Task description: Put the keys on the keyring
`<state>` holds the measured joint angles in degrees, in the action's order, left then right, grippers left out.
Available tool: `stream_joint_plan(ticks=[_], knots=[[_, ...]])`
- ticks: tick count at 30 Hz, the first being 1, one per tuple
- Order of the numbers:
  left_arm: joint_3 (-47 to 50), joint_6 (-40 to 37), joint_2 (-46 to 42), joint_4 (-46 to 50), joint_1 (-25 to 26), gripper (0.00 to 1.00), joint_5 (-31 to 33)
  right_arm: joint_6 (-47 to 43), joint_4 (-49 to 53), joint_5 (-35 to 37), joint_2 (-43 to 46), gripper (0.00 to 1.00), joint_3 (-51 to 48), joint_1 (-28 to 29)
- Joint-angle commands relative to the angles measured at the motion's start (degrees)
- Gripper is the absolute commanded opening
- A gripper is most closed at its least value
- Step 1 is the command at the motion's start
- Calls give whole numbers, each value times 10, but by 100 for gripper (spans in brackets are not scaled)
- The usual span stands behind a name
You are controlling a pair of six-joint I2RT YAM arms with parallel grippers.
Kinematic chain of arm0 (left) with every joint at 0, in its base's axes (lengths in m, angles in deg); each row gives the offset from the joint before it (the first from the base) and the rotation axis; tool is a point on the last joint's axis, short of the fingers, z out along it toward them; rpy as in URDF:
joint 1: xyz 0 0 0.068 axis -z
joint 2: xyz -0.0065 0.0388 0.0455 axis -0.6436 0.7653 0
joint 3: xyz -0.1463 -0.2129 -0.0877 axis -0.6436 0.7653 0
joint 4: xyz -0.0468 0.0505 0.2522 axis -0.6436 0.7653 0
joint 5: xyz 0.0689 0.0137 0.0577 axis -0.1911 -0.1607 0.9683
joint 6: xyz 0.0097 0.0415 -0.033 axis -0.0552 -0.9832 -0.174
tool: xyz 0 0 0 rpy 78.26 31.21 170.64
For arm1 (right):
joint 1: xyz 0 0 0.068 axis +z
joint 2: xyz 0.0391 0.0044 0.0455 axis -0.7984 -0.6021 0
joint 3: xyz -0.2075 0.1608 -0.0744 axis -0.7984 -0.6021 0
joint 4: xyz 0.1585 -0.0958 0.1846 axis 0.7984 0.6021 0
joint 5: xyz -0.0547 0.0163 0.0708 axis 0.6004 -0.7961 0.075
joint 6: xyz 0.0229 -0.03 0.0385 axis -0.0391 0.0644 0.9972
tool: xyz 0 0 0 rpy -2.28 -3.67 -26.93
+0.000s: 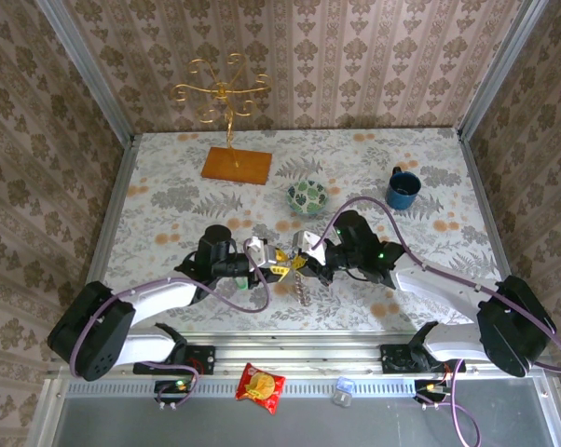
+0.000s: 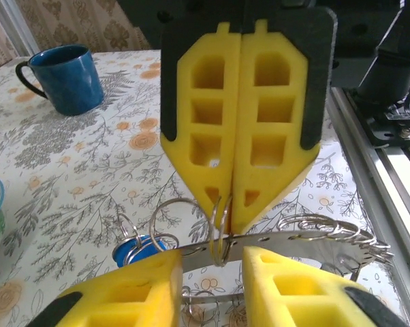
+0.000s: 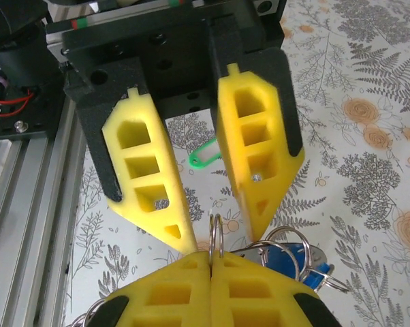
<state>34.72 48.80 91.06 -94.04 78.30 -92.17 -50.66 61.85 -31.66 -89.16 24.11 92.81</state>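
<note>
While the right gripper (image 3: pixel 210 259) is clenched on a small wire split ring (image 3: pixel 216 235), the left gripper (image 3: pixel 218 237) has its yellow foam fingers (image 3: pixel 147 177) released, flanking that ring. The ring loops the thin flat grey metal keyring (image 2: pixel 293 240); the blue-headed key (image 2: pixel 133 250) hangs just on its far side, over the flowered table (image 1: pixel 169 186), near-centre.

The left gripper (image 2: pixel 210 255) and the right gripper (image 2: pixel 231 204) both carry yellow foam pads (image 2: pixel 273 88), matt and finely porous, backed by matt black plastic plates (image 2: pixel 321 75). The thin metal rings (image 2: pixel 222 228) and the flat metal strip (image 2: pixel 293 240) are bright and polished. The blue plastic key head (image 2: pixel 133 251) is glossy, as is the glazed dark-blue mug (image 2: pixel 72 82). The floral-printed table cover (image 2: pixel 89 177) looks matt and smooth. The aluminium rail (image 2: pixel 375 177) has a dull brushed finish.
</note>
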Motion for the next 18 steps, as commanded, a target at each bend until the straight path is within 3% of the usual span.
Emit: stream_joint_plan(ticks=[1,6,13,18], knots=[[-32,-36,-30,66,3,31,14,-73,107,26,12,0,50,9],[-59,-67,-39,134,8,29,10,-127,199,62,-6,0,103,21],[-78,-84,-24,154,19,24,3,-168,266,86,-41,0,166,43],[-81,-91,-20,156,20,8,0,-178,317,96,-65,0,213,56]])
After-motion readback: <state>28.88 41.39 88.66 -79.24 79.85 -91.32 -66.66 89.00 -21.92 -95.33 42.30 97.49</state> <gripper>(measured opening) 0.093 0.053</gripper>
